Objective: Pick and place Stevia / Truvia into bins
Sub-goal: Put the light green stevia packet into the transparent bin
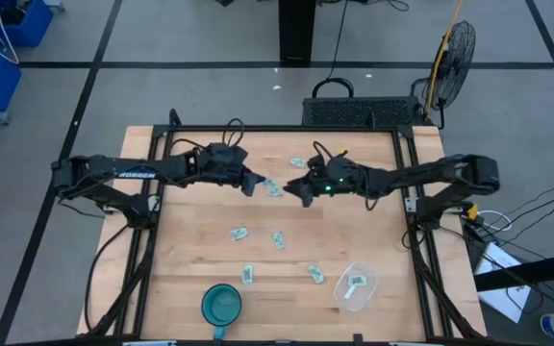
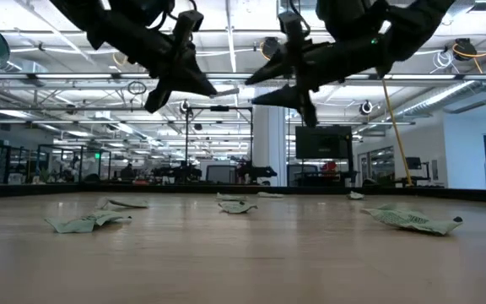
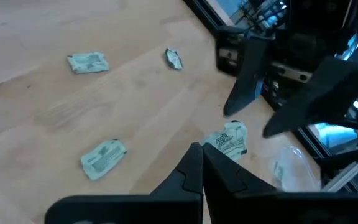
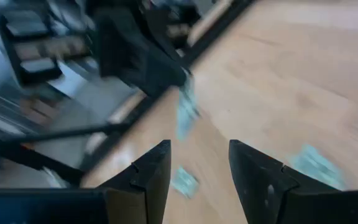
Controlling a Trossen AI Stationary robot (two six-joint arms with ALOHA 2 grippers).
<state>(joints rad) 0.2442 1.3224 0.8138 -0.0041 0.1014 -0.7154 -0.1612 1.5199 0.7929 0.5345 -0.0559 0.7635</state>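
Closest to you, the left gripper point(image 3: 202, 167) is shut tight but empty above a Truvia sachet point(image 3: 229, 139) at centre frame. Right gripper point(image 1: 305, 190) gapes empty beside it. Next, pick up the sachet and carry it to the bin point(image 1: 356, 285), lower right.

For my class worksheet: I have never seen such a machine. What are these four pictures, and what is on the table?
Two dark robot arms work at a wooden table. One picture looks down from above, one looks level across the tabletop, and two come from cameras on the wrists. Small paper sachets lie scattered; one lies in the clear tub, near a teal bowl. The left fingers are shut, holding nothing; the right fingers stand open, empty.
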